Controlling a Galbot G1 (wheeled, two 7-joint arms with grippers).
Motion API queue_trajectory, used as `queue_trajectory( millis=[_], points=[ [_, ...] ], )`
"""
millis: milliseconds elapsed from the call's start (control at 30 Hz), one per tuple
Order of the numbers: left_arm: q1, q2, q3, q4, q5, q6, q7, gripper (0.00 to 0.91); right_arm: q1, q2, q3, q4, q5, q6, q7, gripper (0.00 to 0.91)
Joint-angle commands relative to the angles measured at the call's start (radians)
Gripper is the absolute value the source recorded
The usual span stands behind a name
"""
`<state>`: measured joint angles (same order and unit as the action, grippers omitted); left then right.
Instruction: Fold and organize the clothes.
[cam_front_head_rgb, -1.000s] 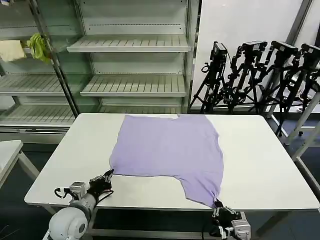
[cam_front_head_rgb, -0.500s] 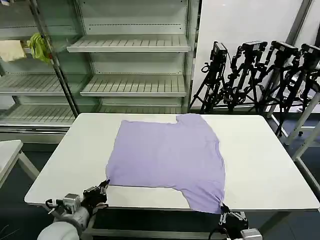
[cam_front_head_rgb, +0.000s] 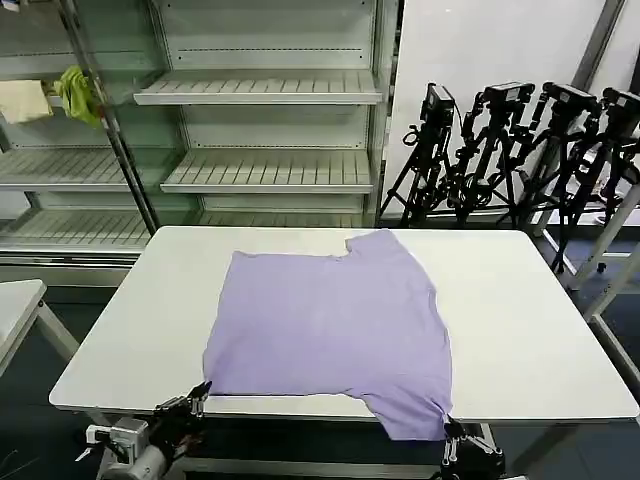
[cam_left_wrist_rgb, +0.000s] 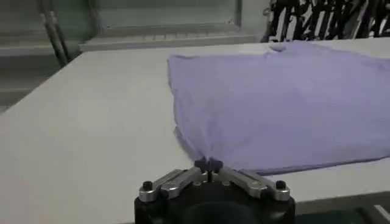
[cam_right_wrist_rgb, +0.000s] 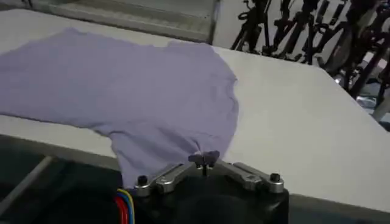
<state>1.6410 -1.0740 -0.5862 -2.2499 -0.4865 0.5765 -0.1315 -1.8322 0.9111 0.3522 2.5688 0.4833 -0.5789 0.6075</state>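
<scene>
Carrying everything: white worktop (cam_front_head_rgb: 520, 330), broad and bare around the garment, near edge running just ahead of both arms.

Lying flat across the middle of it, plain side up: lavender T-shirt (cam_front_head_rgb: 335, 325), spreading from the far side toward the near edge, long axis running roughly left-to-right, neckline pointing to the right. Overhanging the near edge at the right-hand corner, where a tail of fabric is drooping past the rim; sitting just at the edge on the left-hand corner.

Pinching the near-left corner: left gripper (cam_front_head_rgb: 197, 393), fingers (cam_left_wrist_rgb: 201, 164) closed tight on a small gather of cloth, fabric fanning out and away from them across the worktop in the left wrist view.

Pinching the near-right corner: right gripper (cam_front_head_rgb: 447, 428), fingers (cam_right_wrist_rgb: 196, 159) likewise clamped on a bunched tip of the near sleeve, the shirt stretching away and toward the left arm's side.

Judging the relation that matters: whole garment lying beyond both sets of fingers, toward the far side, each arm holding its own nearer corner and standing well apart along the near side. Right corner sitting lower and nearer than the left, so near side running slightly askew. Probably needing both corners carried forward together, over the body of the shirt, for a near-to-far fold.
</scene>
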Motion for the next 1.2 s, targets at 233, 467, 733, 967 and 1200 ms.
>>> queue_trajectory(
  millis=[233, 467, 733, 967, 1200],
  points=[
    [-0.058, 0.005, 0.004, 0.006, -0.037, 0.0, -0.009, 0.01, 0.11, -0.008, 0.001, 0.027, 0.048, 0.0, 0.004, 0.0],
    [-0.148, 0.012, 0.028, 0.083, -0.057, 0.0, -0.009, 0.01, 0.255, -0.014, 0.002, -0.042, 0.116, 0.001, 0.001, 0.0],
    [-0.255, 0.031, 0.049, 0.138, -0.09, 0.0, -0.017, 0.01, 0.408, -0.022, 0.007, -0.141, 0.18, 0.001, -0.01, 0.0],
    [-0.358, 0.051, 0.046, 0.191, -0.135, 0.001, -0.016, 0.01, 0.531, -0.01, -0.012, -0.245, 0.209, 0.001, -0.016, 0.0],
    [-0.425, 0.057, 0.066, 0.247, -0.144, 0.0, -0.01, 0.01, 0.637, 0.005, -0.036, -0.375, 0.221, 0.002, -0.032, 0.0]
  ],
)
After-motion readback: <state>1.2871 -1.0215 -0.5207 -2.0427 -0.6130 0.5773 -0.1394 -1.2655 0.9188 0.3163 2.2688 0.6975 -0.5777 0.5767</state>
